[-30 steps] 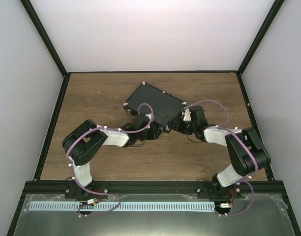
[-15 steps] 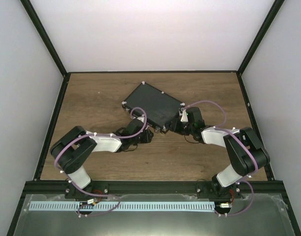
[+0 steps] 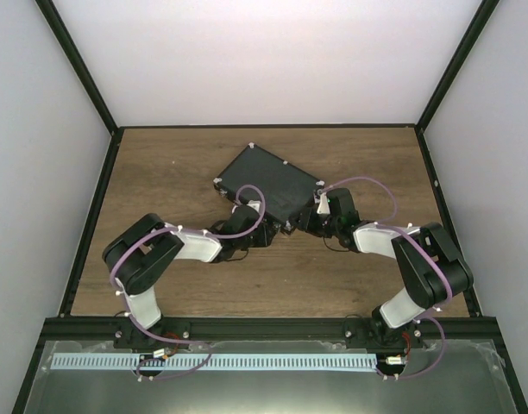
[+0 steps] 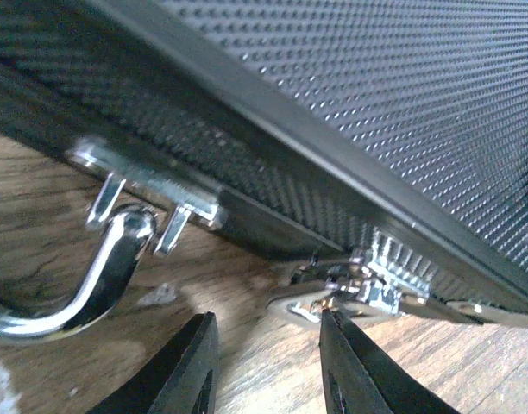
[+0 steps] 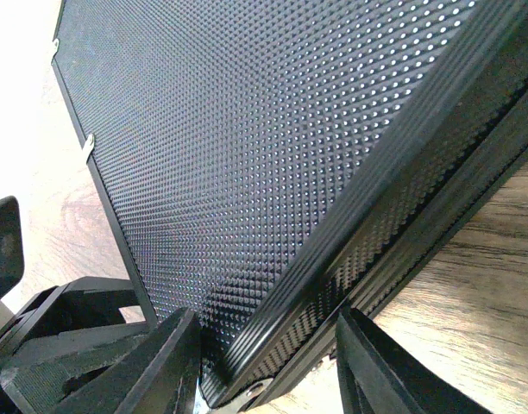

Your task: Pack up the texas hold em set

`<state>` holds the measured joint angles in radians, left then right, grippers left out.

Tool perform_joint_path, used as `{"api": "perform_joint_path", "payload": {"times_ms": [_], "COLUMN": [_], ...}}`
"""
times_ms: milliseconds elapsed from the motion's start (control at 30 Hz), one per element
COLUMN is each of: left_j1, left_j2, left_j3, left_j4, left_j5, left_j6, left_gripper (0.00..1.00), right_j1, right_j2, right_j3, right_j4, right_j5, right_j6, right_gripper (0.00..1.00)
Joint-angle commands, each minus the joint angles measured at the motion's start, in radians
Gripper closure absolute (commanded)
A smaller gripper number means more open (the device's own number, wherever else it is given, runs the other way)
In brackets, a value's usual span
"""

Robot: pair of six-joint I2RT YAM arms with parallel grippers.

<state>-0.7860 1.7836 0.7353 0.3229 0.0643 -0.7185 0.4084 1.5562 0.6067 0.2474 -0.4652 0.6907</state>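
The texas hold em set's black case (image 3: pixel 268 181) lies closed and askew on the wooden table; its chips, cards and discs are hidden inside. In the left wrist view my left gripper (image 4: pixel 268 332) is open just off the case's near side (image 4: pixel 273 185), over bare wood. Its right fingertip (image 4: pixel 333 323) touches a silver latch (image 4: pixel 367 280), and the chrome handle (image 4: pixel 91 276) hangs to the left. From above, my left gripper (image 3: pixel 266 231) sits at the near edge. My right gripper (image 5: pixel 266 315) straddles the case's near corner (image 5: pixel 247 129), one finger on the lid, one under the edge, also seen from above (image 3: pixel 300 222).
Dark frame rails (image 3: pixel 91 198) border the table on both sides, and white walls rise behind. Bare wood (image 3: pixel 160 172) lies left of the case and in front of the arms. The left arm's black wrist (image 5: pixel 57 345) shows at the lower left of the right wrist view.
My left arm drew back to the near left, then came forward again to the case's near edge by the latch. The right gripper stayed at its corner.
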Motion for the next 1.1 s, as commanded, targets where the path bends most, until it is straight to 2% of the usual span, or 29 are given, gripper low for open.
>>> {"api": "perform_joint_path", "payload": {"times_ms": [0,133,400,833,1067], "left_j1": [0.001,0.001,0.001,0.001,-0.001], "left_j2": [0.054,0.074,0.119,0.183,0.217], "left_j3": [0.024,0.026,0.037,0.057,0.056], "left_j4": [0.006,-0.012,-0.031,0.000,0.012], "left_j5": [0.014,-0.008,-0.018,-0.033,-0.096], "left_j6": [0.009,0.010,-0.002,0.011,0.043], "left_gripper": [0.65,0.68,0.83,0.89,0.92], "right_j1": [0.044,0.044,0.044,0.044,0.044], "right_j2": [0.014,0.017,0.019,0.025,0.027], "right_j3": [-0.020,-0.023,-0.025,-0.024,-0.029], "right_j4": [-0.048,-0.043,-0.040,-0.031,-0.018], "right_j5": [-0.068,-0.070,-0.070,-0.074,-0.073], "right_j6": [-0.027,-0.025,-0.025,-0.019,-0.011], "right_gripper": [0.57,0.57,0.57,0.57,0.57]}}
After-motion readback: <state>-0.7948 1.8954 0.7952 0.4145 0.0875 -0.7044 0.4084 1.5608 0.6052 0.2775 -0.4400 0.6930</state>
